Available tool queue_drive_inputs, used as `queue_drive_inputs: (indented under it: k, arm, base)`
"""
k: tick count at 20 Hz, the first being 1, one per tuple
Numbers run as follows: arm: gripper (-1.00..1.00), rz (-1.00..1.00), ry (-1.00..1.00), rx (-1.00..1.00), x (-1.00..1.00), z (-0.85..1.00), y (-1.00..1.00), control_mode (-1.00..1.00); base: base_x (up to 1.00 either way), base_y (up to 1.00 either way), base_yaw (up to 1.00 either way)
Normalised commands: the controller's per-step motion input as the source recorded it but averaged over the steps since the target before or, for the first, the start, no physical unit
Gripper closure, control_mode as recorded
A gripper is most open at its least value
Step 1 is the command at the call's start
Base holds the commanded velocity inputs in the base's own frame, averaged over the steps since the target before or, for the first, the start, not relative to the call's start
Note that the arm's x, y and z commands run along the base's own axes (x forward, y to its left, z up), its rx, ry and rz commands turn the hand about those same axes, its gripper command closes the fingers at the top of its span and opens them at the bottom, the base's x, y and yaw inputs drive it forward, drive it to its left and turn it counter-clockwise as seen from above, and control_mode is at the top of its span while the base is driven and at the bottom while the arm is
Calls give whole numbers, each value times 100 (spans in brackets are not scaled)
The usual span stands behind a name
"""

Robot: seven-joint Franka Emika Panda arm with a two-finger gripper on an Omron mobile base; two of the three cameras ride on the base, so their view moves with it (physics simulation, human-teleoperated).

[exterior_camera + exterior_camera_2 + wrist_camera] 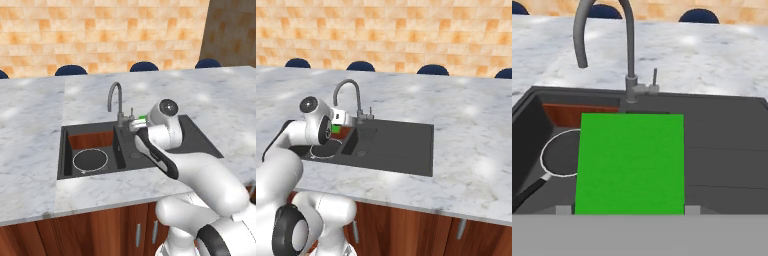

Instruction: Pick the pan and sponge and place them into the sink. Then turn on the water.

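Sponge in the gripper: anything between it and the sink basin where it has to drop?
Nothing visible. The sponge hangs over the sink, with the pan already in the larger basin and the faucet standing behind.

A kitchen: a marble desk point(30, 150) holds a dark sink point(200, 140) with faucet point(116, 100), wooden cabinets point(100, 230) below, tiled wall point(100, 30) behind.

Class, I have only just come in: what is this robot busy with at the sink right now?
The robot's gripper holds the green sponge between its jaws, above the dark sink, close in front of the faucet. The pan already lies in the left basin. The sponge has yet to be let go, and no water runs from the faucet.
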Motion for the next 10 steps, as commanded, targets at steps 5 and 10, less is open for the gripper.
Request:
queue_drive_inputs:
  k: [5,10]
  arm:
    - [100,0,5,8,3,0,42,-100]
    - [100,-2,0,1,9,-4,43,-100]
  base:
    - [0,0,0]
    - [0,0,0]
